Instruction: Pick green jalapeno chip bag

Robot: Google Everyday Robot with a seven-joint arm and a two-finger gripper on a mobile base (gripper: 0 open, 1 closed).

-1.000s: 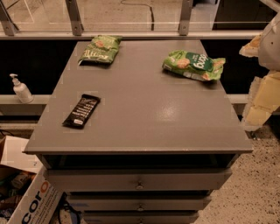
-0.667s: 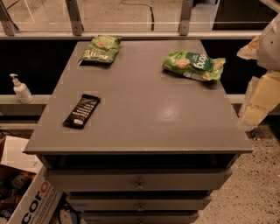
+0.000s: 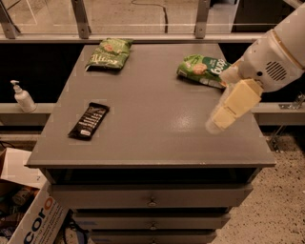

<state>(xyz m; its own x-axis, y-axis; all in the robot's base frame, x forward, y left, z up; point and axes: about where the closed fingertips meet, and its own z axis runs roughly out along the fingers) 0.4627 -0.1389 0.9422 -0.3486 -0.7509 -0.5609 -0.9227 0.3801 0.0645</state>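
while the gripper (image 3: 215,123) is hovering over the right side of the table (image 3: 157,109), carrying nothing, its jaws fully open, this is looking like the approach step; the green jalapeno chip bag (image 3: 109,53) is lying far left, probably demanding a long leftward reach.

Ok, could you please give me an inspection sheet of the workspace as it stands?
Surface: grey table, flat top.
Job's things: green jalapeno chip bag lies at the far left corner, untouched.
Clutter: brighter green bag far right; black snack bar near left.
Grippers: gripper hangs over the table's right side, close to the brighter green bag.
Cables: dark cable on the floor behind.
Surroundings: pump bottle on left ledge; cardboard box lower left.
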